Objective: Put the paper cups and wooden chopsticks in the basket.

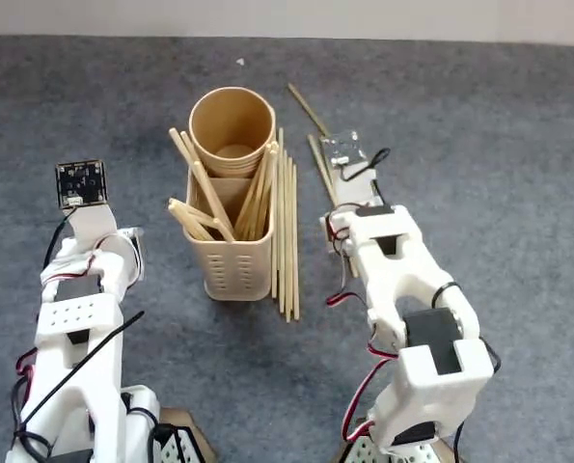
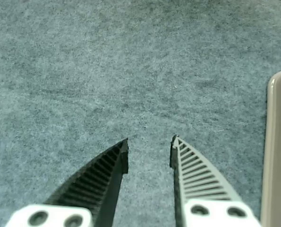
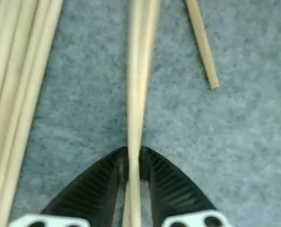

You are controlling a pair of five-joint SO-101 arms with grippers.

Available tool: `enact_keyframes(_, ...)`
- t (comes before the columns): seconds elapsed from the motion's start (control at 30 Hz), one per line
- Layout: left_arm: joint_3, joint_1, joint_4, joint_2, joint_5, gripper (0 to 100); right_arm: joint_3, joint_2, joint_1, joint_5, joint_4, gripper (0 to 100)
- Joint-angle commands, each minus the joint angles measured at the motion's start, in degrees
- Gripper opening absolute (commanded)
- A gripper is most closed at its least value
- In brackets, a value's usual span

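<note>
Both right gripper fingers clamp chopsticks.

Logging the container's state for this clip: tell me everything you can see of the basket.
The basket is a cream, plastic-looking rectangular tub with rows of small holes low on its front wall. It stands upright on the grey table between the arms. A paper cup sits in its far end, and several wooden chopsticks lean out of it at angles. Loose chopsticks lie alongside it toward the right arm; contact is unclear. The left hand and right hand are both clear of it.
</note>
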Motion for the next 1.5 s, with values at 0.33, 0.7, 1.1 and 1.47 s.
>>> enact_keyframes(0.33,-0.13,0.84,-0.79,-0.13,-0.35,17,-2.77,-40.48,-0.92,-4.92,5.05,0.6)
enact_keyframes(0.7,-0.13,0.84,-0.79,-0.13,-0.35,17,4.35,-65.19,-22.55,-4.84,-5.85,0.6)
enact_keyframes(1.1,-0.13,0.84,-0.88,-0.13,-0.35,17,23.69,-65.19,-27.47,-5.36,-32.66,0.6)
enact_keyframes(1.47,-0.13,0.92,-0.88,-0.13,-0.35,17,31.43,-65.8,-23.78,-7.12,-32.92,9.4)
